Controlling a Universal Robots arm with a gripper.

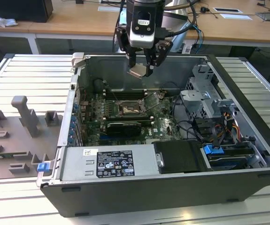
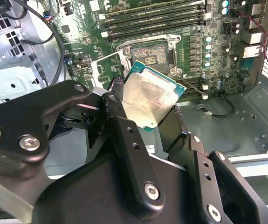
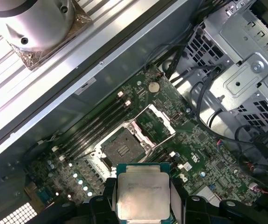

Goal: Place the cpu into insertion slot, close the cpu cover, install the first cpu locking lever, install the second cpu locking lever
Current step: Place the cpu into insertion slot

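Tool (image 1: 141, 68): clenched on the cpu (image 2: 150, 95), a finger at each side, hanging over the open case (image 1: 172, 197) and well apart from the board.
Cpu: pale face shows in both wrist views; lower corner hidden behind the tool's body in the second wrist view.
Slot (image 3: 120, 148): dark centre exposed.
Cover (image 3: 154, 122): swung up beside the slot; hinge hard to make out.
Case: on ribbed table (image 1: 12, 79).
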